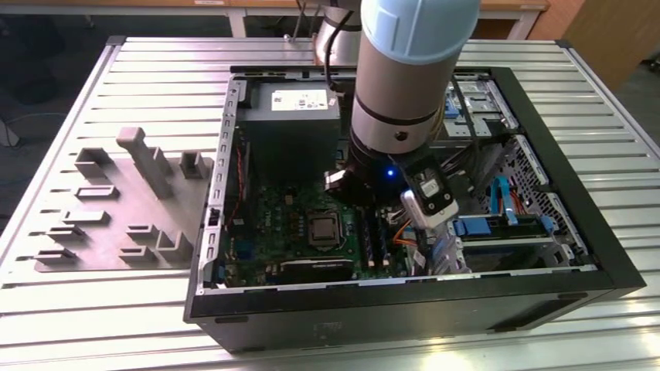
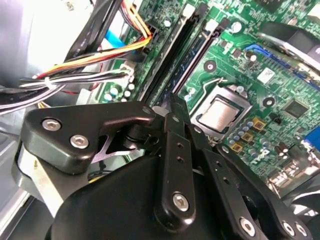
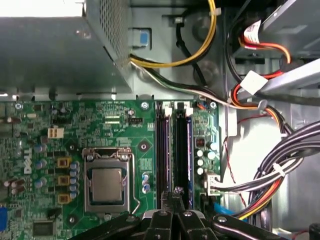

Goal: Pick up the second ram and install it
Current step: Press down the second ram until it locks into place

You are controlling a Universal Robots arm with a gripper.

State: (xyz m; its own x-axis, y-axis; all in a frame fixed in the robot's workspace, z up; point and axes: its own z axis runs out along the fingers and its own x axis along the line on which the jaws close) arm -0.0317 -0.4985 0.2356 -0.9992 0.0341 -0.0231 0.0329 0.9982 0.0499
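The open computer case [image 1: 577,255] lies on a slatted metal table [image 1: 154,77], with a grey fixture block [image 1: 124,209] on the exterior view's left. The arm [image 1: 407,69] reaches down into the case over the green motherboard [image 3: 60,150]. Beside the CPU socket [image 3: 107,185] run long black memory slots [image 3: 162,150]. The gripper [image 3: 176,196] sits low right over those slots with its fingers drawn close together; I cannot tell whether they pinch anything. The second ram [image 3: 189,150] looks seated in the slot next to it.
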